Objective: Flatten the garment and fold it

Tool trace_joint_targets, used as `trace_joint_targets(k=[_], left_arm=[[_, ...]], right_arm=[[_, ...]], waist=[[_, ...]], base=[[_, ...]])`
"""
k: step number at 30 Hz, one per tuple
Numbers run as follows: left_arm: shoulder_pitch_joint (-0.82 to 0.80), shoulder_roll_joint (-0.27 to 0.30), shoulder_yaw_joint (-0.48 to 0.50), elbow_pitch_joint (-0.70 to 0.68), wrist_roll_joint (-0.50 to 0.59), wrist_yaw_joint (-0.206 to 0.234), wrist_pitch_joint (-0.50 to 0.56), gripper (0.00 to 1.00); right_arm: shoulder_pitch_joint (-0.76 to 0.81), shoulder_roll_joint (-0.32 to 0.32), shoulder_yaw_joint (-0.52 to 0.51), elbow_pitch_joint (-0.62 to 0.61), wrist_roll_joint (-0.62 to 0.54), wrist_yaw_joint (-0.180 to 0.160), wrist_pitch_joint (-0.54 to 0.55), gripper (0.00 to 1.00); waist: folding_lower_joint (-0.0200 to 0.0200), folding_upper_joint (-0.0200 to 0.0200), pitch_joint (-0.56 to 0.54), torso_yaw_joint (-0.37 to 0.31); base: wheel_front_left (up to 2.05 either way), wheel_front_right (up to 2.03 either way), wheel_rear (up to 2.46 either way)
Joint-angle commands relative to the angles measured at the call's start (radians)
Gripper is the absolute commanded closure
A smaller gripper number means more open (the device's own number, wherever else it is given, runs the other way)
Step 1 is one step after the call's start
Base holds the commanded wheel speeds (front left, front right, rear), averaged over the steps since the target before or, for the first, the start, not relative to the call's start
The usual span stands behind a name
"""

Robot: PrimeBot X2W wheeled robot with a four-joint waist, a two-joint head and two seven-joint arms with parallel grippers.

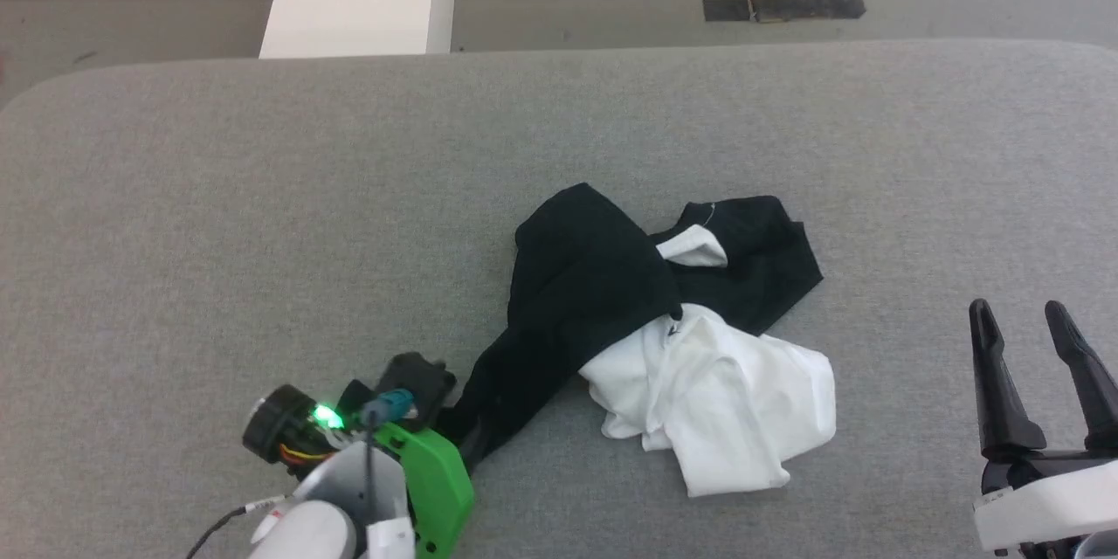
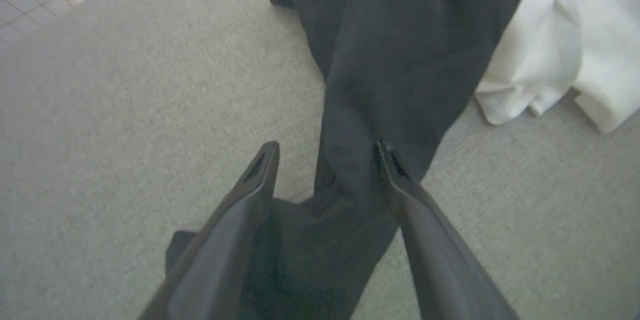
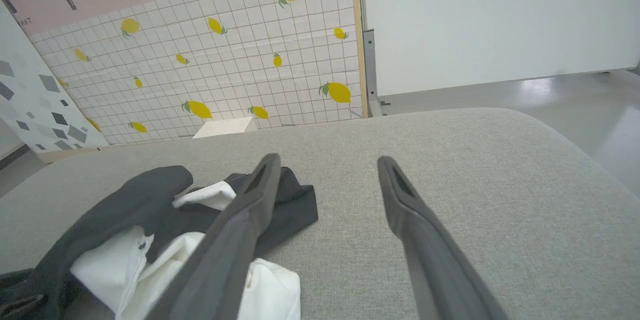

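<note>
My left gripper [image 2: 326, 147] stands open astride the near black tail of the garment [image 1: 594, 297]. One finger is over the cloth and the other over bare worktop [image 1: 262, 192]. Closing here, I judge I might pinch two layers at once, or only a thin fold that slips out. A pull could then drag the whole heap instead of spreading it. My right gripper [image 1: 1017, 310], also open, hovers apart from the cloth, so nothing anchors that side. The garment lies crumpled mid-worktop: narrow black tail nearest, rumpled white bundle beside it, black section bunched beyond.
</note>
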Motion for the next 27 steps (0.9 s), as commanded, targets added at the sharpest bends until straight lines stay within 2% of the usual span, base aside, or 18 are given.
trace_joint_targets(k=[1, 6, 7, 8, 10, 12, 14, 17, 21, 25, 27], left_arm=[[-0.022, 0.004, -0.015, 0.013, -0.017, -0.010, 0.033, 0.00], [-0.057, 0.007, -0.055, 0.056, -0.009, -0.022, 0.061, 0.00], [-0.063, 0.008, -0.062, 0.070, -0.001, -0.023, 0.053, 0.64], [-0.069, 0.009, -0.067, 0.080, 0.006, -0.024, 0.043, 1.00], [-0.081, 0.005, -0.070, 0.096, 0.018, -0.019, 0.015, 1.00], [-0.096, -0.006, -0.053, 0.097, 0.026, 0.006, -0.037, 1.00], [-0.113, -0.012, -0.026, 0.083, 0.030, 0.037, -0.082, 1.00], [-0.144, -0.015, 0.070, 0.026, 0.009, 0.113, -0.150, 1.00], [-0.173, 0.061, 0.212, -0.060, 0.025, 0.215, -0.168, 1.00], [-0.154, 0.155, 0.347, -0.138, 0.061, 0.318, -0.125, 1.00], [-0.121, 0.190, 0.393, -0.173, 0.073, 0.352, -0.091, 1.00]], right_arm=[[-0.019, 0.001, 0.000, -0.005, 0.009, -0.001, 0.002, 0.00], [-0.031, 0.002, 0.004, -0.004, 0.008, -0.001, 0.005, 0.00], [-0.035, 0.002, 0.006, -0.004, 0.008, -0.001, 0.007, 0.00], [-0.038, 0.002, 0.008, -0.004, 0.007, -0.001, 0.008, 0.00], [-0.045, 0.002, 0.010, -0.003, 0.007, -0.001, 0.008, 0.00], [-0.047, 0.002, 0.008, -0.001, 0.007, -0.001, 0.009, 0.00], [-0.045, 0.002, 0.006, 0.001, 0.009, -0.001, 0.008, 0.00], [-0.037, 0.002, 0.005, 0.003, 0.009, -0.001, 0.009, 0.00], [-0.028, 0.002, 0.007, 0.006, 0.008, -0.001, 0.013, 0.00], [-0.023, 0.002, 0.008, 0.007, 0.009, -0.001, 0.016, 0.00], [-0.020, 0.002, 0.004, 0.009, 0.010, -0.001, 0.016, 0.00]], waist=[[0.0000, -0.0001, 0.023, 0.017], [0.0000, -0.0001, 0.040, 0.027], [0.0000, -0.0001, 0.041, 0.028], [0.0000, -0.0001, 0.043, 0.028], [0.0000, -0.0001, 0.042, 0.030], [0.0000, -0.0001, 0.038, 0.035], [0.0000, -0.0001, 0.030, 0.041], [0.0000, -0.0001, 0.015, 0.051], [0.0000, -0.0001, -0.003, 0.060], [0.0000, -0.0001, -0.009, 0.063], [0.0000, -0.0001, -0.009, 0.064]], base=[[0.00, 0.00, 0.00], [0.00, 0.00, 0.00], [0.00, 0.00, 0.00], [0.00, 0.00, 0.00], [0.00, 0.00, 0.00], [0.00, 0.00, 0.00], [0.00, 0.00, 0.00], [0.00, 0.00, 0.00], [0.00, 0.00, 0.00], [0.00, 0.00, 0.00], [0.00, 0.00, 0.00]])
